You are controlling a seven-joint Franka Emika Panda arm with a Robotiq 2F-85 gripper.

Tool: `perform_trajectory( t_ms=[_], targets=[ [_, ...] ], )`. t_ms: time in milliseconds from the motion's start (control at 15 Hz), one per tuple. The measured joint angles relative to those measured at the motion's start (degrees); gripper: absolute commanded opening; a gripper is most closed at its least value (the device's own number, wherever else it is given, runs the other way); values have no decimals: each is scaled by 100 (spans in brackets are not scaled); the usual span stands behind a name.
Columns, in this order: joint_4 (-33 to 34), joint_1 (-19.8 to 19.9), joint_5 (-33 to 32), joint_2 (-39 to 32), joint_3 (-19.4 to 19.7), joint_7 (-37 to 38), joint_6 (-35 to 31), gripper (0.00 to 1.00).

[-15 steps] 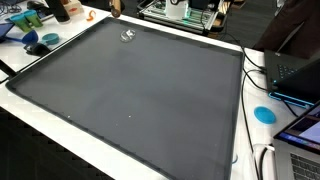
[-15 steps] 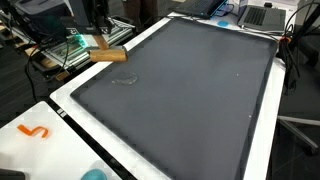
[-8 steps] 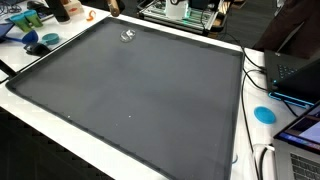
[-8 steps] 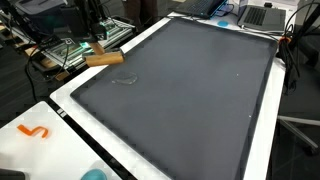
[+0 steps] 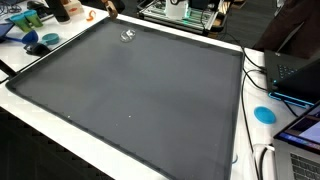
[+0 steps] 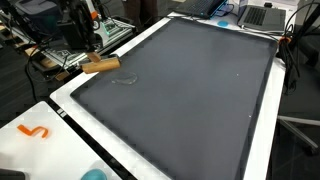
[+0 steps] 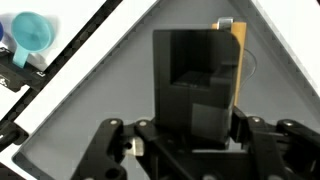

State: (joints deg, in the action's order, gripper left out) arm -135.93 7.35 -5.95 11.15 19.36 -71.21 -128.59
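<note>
The dark grey mat [image 6: 190,90] fills nearly the whole white table [image 6: 62,108], leaving only a narrow pale border on every side. Most of the mat is bare from its centre out to 3 and 6 o'clock. In an exterior view the gripper [image 6: 96,57] hangs over the mat's 9 o'clock edge, the arm [image 6: 86,25] dropping almost straight down from 11 o'clock. Its fingers are clamped on a wooden block [image 6: 102,65], held roughly level just above the border. A small pale scrap [image 6: 124,80] lies on the mat near the block, at its 4 o'clock. In the wrist view the block's tan side [image 7: 238,60] shows at 1 o'clock and a blue cup [image 7: 30,35] stands at 10 o'clock.
</note>
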Motion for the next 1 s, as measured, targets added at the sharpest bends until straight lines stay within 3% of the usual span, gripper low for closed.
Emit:
perform_trajectory(
  t_ms=[1000],
  targets=[
    [221, 359, 311, -326, 6, -1275, 11, 25]
  ],
)
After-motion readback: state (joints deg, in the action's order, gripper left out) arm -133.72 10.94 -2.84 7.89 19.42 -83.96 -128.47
